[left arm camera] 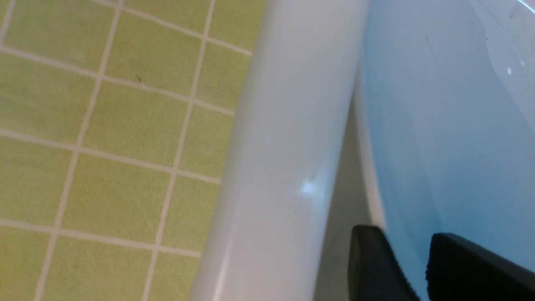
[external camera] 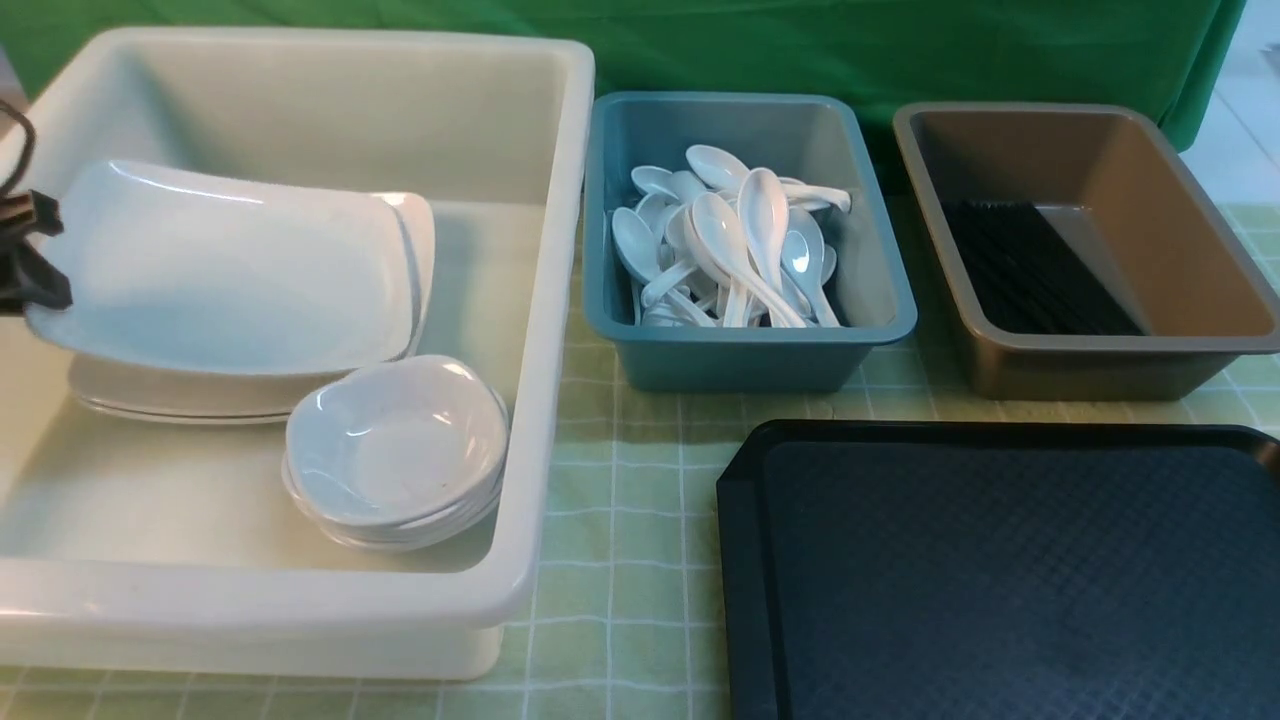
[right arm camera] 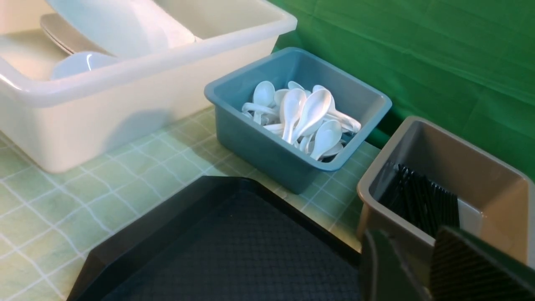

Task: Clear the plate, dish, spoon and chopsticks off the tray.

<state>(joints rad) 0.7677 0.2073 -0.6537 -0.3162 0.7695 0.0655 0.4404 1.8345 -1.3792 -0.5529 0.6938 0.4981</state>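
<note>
My left gripper (external camera: 35,255) is opening at the edge of the large white plate (external camera: 230,270), which is tilted above a stack of plates inside the white tub (external camera: 300,600). In the left wrist view the black fingers (left arm camera: 368,259) stand apart at the plate's rim (left arm camera: 451,125) beside the tub's rim (left arm camera: 284,146). The black tray (external camera: 1000,570) is bare. The spoons (external camera: 730,250) lie in the blue bin (external camera: 740,355). The chopsticks (external camera: 1030,270) lie in the brown bin (external camera: 1180,220). My right gripper (right arm camera: 411,267) is slightly open and empty, above the tray's corner (right arm camera: 234,251) near the brown bin.
A stack of small white dishes (external camera: 395,450) sits in the tub's near right corner. The three bins stand in a row along the back, against a green backdrop. A green checked cloth (external camera: 620,540) covers the table.
</note>
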